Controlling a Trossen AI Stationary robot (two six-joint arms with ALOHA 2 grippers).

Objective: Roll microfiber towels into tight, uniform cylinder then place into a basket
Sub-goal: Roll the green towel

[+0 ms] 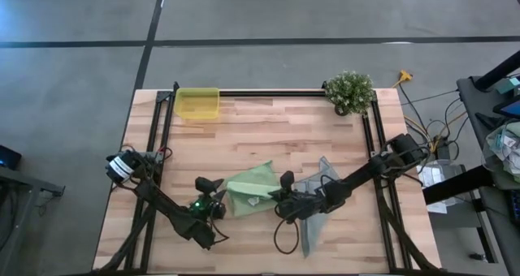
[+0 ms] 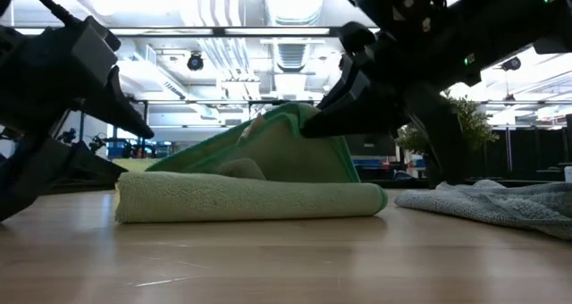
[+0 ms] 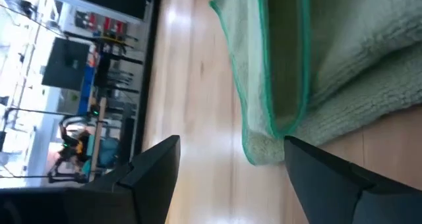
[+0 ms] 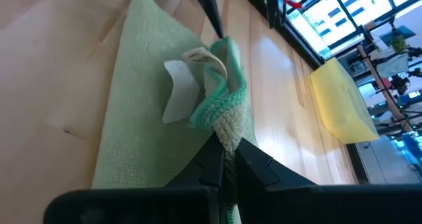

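Right gripper [image 4: 226,159] clamped on the tagged corner of the light green towel [image 1: 252,188], lifting that flap up, probably to keep tension while the roll forms underneath. Left gripper [image 1: 213,203] spread wide just beside the towel's other end, empty, looks ready to tuck. Grey-blue towel [image 1: 318,203] partly hidden under the right arm. Basket [image 1: 197,103] well away from both, contents hard to make out.

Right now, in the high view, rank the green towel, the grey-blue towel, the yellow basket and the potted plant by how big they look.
1. Green towel and grey-blue towel: look alike, and the right arm covers part of each, so no ranking.
2. Potted plant and yellow basket: close in size, unsure which is larger.
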